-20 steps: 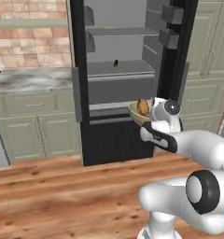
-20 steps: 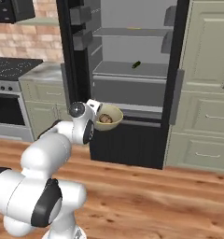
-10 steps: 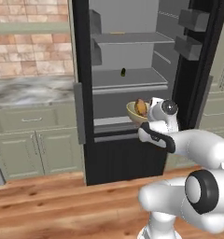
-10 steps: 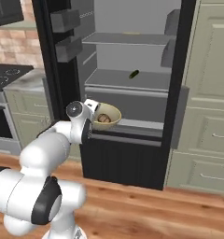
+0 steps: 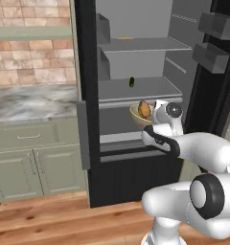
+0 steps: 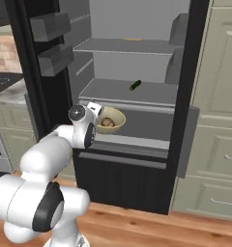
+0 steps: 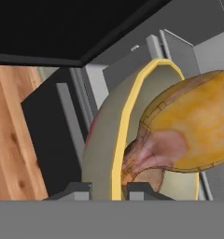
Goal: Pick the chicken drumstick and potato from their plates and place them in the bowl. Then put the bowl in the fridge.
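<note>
We see our fingers pinched tight on the yellow rim of the bowl, one tip inside the rim and one outside. The bowl is up in the air, right at the open front of the fridge. It sits a little higher than the grey shelf with the small dark green thing on it.

Inside the bowl we see the chicken drumstick, golden brown and big in the hand view. From the right base view we can see the brown potato in the bowl too.

Left of the fridge there is a marble tabletop over green cabinets, with a brick wall behind it.
</note>
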You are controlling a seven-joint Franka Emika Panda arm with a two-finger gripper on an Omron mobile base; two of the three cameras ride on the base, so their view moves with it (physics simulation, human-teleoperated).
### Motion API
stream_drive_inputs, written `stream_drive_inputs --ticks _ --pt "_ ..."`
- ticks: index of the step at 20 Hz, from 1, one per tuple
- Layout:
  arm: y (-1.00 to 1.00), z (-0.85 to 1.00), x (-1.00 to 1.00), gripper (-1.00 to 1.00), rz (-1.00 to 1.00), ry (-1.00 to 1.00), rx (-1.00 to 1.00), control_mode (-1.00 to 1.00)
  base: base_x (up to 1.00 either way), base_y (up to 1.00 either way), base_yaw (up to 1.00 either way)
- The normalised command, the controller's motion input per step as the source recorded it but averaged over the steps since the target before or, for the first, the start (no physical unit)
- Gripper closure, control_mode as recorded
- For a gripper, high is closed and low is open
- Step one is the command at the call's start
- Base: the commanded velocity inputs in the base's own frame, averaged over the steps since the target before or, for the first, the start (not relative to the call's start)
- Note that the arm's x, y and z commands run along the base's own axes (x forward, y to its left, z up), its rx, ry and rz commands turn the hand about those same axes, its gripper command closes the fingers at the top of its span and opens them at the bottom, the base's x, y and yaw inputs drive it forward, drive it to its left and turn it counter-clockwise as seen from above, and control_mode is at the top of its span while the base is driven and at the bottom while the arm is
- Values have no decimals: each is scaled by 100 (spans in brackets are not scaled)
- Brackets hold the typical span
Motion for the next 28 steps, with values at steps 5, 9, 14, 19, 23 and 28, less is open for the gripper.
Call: stream_drive_inputs --ticks 5,9,14,19,23,28 --pt "0 0 0 100 0 0 0 100 28 -17 0" --pt "0 0 0 100 0 0 0 100 8 -21 0" --pt "0 0 0 100 0 0 0 100 45 -19 0" --pt "0 0 0 100 0 0 0 100 45 -19 0" --pt "0 0 0 100 0 0 0 100 44 -17 0" --pt "0 0 0 100 0 0 0 100 46 -18 0"
